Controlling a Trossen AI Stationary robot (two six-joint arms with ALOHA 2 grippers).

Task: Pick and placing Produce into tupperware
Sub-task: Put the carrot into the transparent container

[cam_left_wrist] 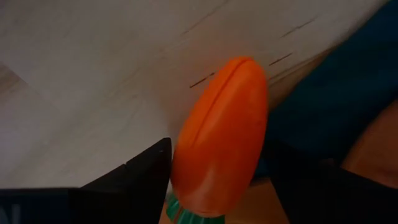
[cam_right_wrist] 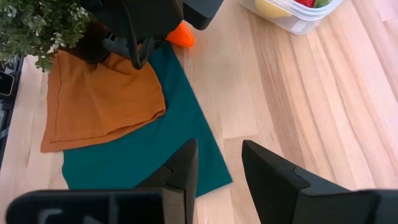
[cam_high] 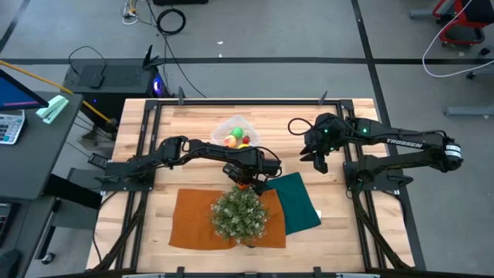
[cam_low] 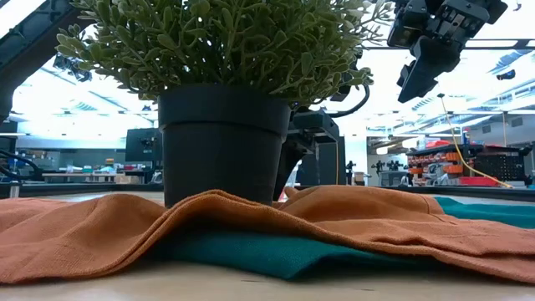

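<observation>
— Produce, where is it?
— Several pieces lie in the tupperware, upper centre of the high view. An orange toy carrot sits mid-frame, between the left gripper fingers, which flank it without visibly clamping.
— And the right gripper?
— Right of centre, raised, jaws slightly parted, holding nothing.

Grey floor with dark seams around a pale wooden table, crossed by black cables and a white cord. Dark desk off to one side, carrying a calculator and a monitor corner. Beyond the tabletop, bright ceiling lights over cluttered shelves and an orange crate.
</observation>
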